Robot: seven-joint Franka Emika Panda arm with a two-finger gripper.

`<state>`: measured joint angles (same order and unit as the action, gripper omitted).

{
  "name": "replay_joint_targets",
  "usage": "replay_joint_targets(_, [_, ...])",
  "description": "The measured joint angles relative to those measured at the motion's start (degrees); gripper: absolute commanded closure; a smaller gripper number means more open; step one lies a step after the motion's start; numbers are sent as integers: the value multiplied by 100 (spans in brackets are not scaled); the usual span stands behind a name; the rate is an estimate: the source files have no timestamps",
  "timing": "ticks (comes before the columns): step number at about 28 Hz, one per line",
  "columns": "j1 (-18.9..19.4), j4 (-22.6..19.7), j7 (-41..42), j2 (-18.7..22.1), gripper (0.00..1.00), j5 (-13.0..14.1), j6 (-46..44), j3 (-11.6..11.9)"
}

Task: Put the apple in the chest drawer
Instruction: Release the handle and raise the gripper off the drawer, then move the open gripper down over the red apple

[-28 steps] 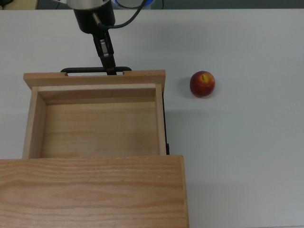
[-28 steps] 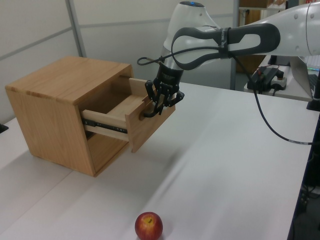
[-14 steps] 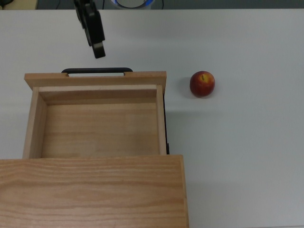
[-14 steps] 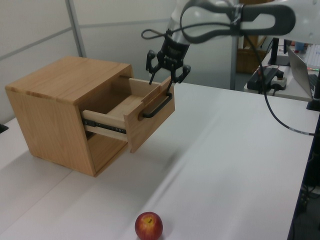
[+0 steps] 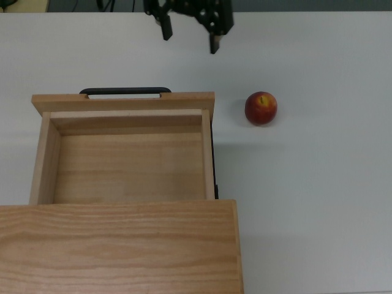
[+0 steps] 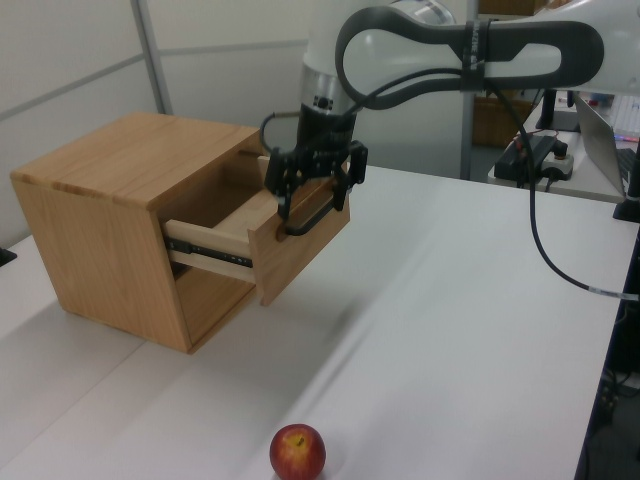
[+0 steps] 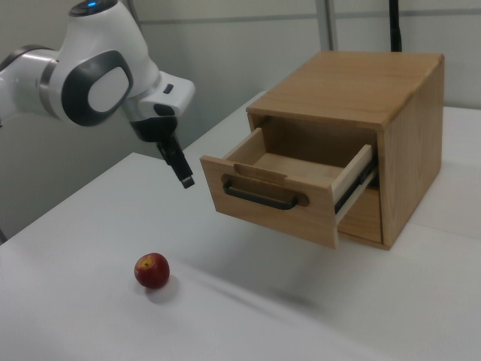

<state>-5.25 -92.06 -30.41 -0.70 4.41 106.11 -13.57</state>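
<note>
One red apple [image 5: 261, 108] with a yellow patch at its stem dimple sits on the white table [image 5: 318, 202], well apart from the wooden chest [image 5: 119, 245] and off toward the top view's right of the pulled-out chest drawer [image 5: 125, 156]; in the left view the apple [image 6: 297, 452] lies at the bottom edge, near the camera, and in the right view it [image 7: 152, 271] rests on the table toward the right view's lower left, in front of and below the drawer front; the chest drawer stands open, its light-wood interior bare, its thin black bar handle [image 5: 124, 90] showing along the front panel; the gripper [image 5: 188, 37] hangs in the air above the table beyond the drawer's front, its two dark fingers spread wide apart and holding nothing; in the top view it sits near the upper edge, between the handle and the apple's column yet touching neither; in the left view the gripper [image 6: 315, 196] appears level with the drawer front and overlaps it in line of sight, though whether it is close to the handle cannot be told from there; in the right view the gripper [image 7: 183, 171] shows clear of the drawer, toward the right view's left, above the apple; the white arm [image 7: 90, 75] reaches in from the right view's upper left.
</note>
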Motion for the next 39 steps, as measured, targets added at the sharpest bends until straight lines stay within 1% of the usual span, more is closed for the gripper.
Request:
replay_joint_targets(3, [128,0,564,-8,0,-16,-91,-72])
replay_joint_targets(6, [332,-5,1086,-27,0,-102,-289,-86])
replay_joint_targets(10, [572,-26,1575,-91,0,-157,-454,-97])
replay_joint_targets(12, [732,-46,1732,-193,0,-213,-475,-100])
replay_joint_targets(14, [878,-59,1798,-328,0,-352,-477,-103])
replay_joint_targets(17, [1137,-92,1825,-626,0,-729,-477,-107])
replay_joint_targets(18, [1259,-108,1825,-786,0,-906,-477,-108])
replay_joint_targets(20, [1428,-125,1825,-1033,0,-1131,-477,-109])
replay_joint_targets(24, [1724,-145,1825,-1547,0,-1493,-474,-109])
replay_joint_targets(28, [1931,-162,1825,-1827,0,-1597,-473,-110])
replay_joint_targets(34, [2168,-239,1826,-1914,0,-1616,-473,-111])
replay_joint_targets(36, [2226,-272,1826,-1941,0,-1689,-473,-111])
replay_joint_targets(39, [2280,-307,1825,-2034,0,-1885,-472,-111])
